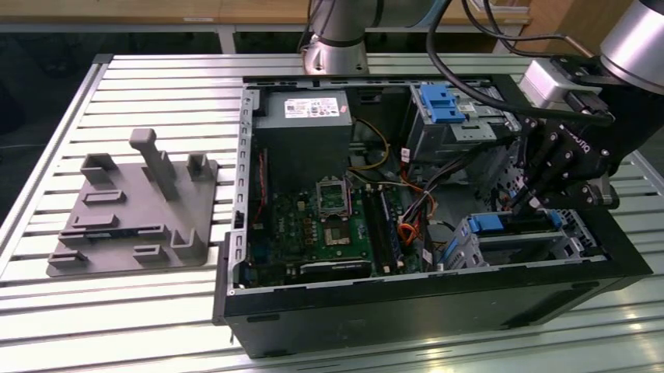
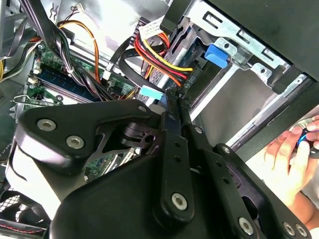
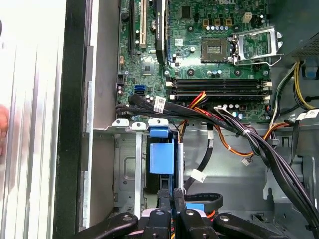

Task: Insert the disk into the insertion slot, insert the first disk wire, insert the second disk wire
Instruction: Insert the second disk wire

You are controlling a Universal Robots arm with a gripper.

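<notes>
Exterior view: claw (image 1: 531, 208) sits low in the open PC case (image 1: 415, 303), just above the silver perforated insertion slot (image 1: 518, 241). The blue-framed disk (image 1: 508, 224) is in the slot, long axis across the cage, partly hidden by the arm.

Second wrist view: black fingers (image 2: 172, 149) pressed together, tip beside a light-blue connector (image 2: 151, 92); can't tell if it's pinched. A hand (image 2: 291, 149) lies at the case edge.

First wrist view: claw (image 3: 171, 199) closed just below the blue caddy tab (image 3: 162, 154); black wire bundle (image 3: 239, 132) crosses beyond it, probably over the motherboard (image 3: 209, 50).
</notes>
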